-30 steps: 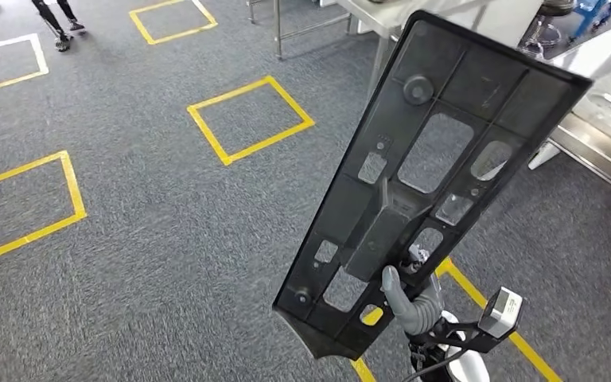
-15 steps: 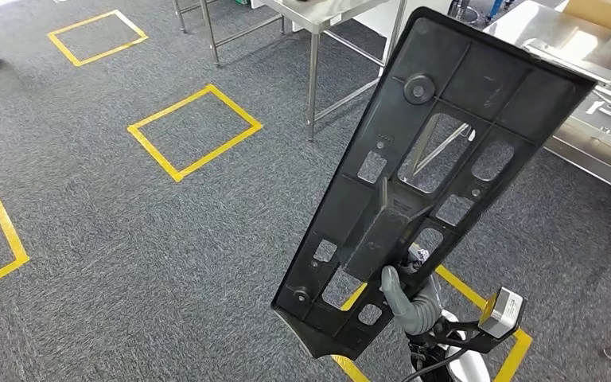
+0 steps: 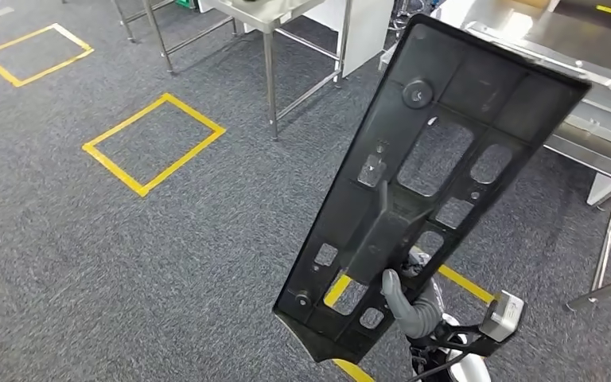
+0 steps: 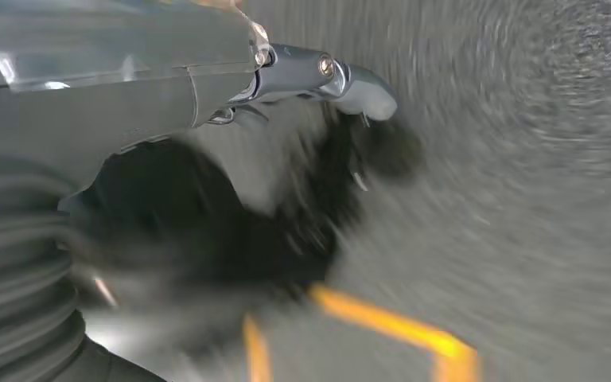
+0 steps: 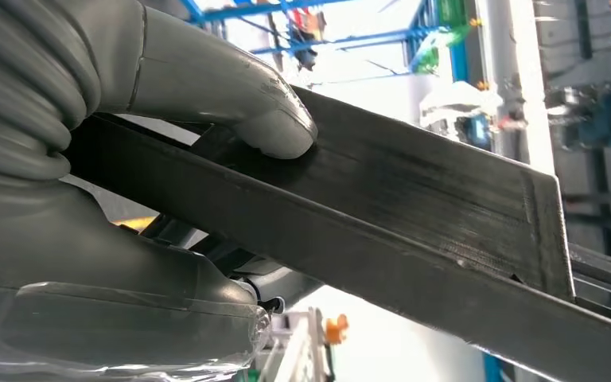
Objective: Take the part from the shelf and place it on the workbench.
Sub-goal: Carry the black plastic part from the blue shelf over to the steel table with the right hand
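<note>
Black ribbed part [image 3: 433,171] held up off the floor, tilted, long end toward far right, above the grey carpet [image 3: 127,255]. Right hand [image 3: 412,306] grips its near lower end, thumb [image 5: 274,119] pressed on the face, other fingers hidden behind. Left hand [image 4: 342,79] blurred, can't tell its fingers. Risk: one-ended grip, part could swing or slip, or clip the steel workbench [image 3: 597,87] at far right.

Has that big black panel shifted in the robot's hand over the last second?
No. The black panel sits the same against the right hand gripping its lower end. The floor squares and steel table slid across the picture because the camera turned.
</note>
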